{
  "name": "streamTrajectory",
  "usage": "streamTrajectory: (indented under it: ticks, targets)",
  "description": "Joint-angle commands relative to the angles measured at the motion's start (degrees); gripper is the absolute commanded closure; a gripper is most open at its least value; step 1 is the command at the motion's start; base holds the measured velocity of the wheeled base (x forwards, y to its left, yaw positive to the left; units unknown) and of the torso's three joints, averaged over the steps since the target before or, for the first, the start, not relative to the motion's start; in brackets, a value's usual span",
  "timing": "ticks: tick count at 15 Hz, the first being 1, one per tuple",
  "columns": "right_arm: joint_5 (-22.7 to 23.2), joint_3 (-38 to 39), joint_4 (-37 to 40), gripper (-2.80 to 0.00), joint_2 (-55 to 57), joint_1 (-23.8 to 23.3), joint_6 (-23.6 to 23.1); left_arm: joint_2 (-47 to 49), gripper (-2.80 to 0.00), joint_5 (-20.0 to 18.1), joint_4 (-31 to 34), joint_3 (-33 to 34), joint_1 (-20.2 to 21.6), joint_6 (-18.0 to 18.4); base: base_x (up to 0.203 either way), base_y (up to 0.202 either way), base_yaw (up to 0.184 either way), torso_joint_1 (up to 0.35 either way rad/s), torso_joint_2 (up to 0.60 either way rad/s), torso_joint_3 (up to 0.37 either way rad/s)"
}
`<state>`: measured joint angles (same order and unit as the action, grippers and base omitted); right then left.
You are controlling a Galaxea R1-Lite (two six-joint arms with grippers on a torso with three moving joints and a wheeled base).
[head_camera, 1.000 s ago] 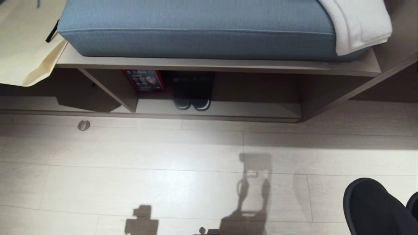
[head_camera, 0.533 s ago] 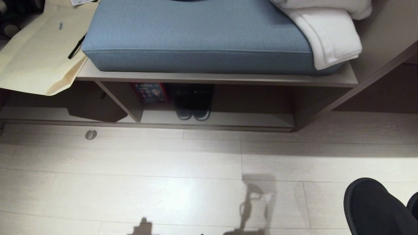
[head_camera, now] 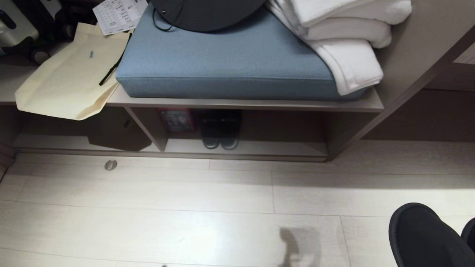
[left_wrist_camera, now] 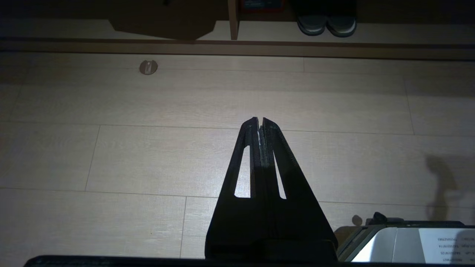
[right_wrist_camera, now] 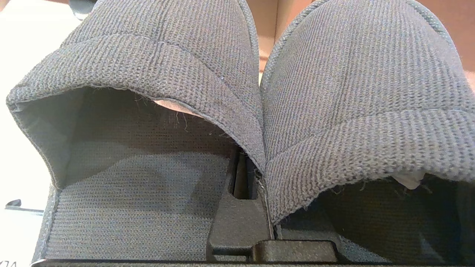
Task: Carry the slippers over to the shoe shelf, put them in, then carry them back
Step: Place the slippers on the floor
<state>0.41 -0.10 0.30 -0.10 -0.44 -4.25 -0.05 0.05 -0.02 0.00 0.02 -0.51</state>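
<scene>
Slippers (right_wrist_camera: 334, 111), grey ribbed pair, inner edges pinched together in right gripper (right_wrist_camera: 245, 178) at lower right above floor, left gripper (left_wrist_camera: 259, 122) closed and empty over floorboards, shoe shelf (head_camera: 259, 148) ahead, second pair inside.

A hotel-like room: cushioned bench (head_camera: 222, 66) with folded towels (head_camera: 341, 37), suitcase (head_camera: 18, 26), plank floor (head_camera: 185, 207).
</scene>
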Motion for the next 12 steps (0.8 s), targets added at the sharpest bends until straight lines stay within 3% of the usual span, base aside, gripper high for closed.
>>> streamTrajectory:
  ticks: [1, 12]
  targets:
    - [0.1, 0.0, 0.0, 0.00, 0.1, 0.0, -0.1, 0.0, 0.00, 0.0, -0.1, 0.1, 0.0, 0.0, 0.000, 0.000, 0.000, 0.002, 0.00, 0.193]
    - [0.5, 0.0, -0.1, 0.00, 0.1, 0.0, -0.7, 0.0, 0.00, 0.0, -0.1, 0.0, 0.1, -0.1, 0.000, 0.000, 0.000, 0.001, 0.00, 0.202]
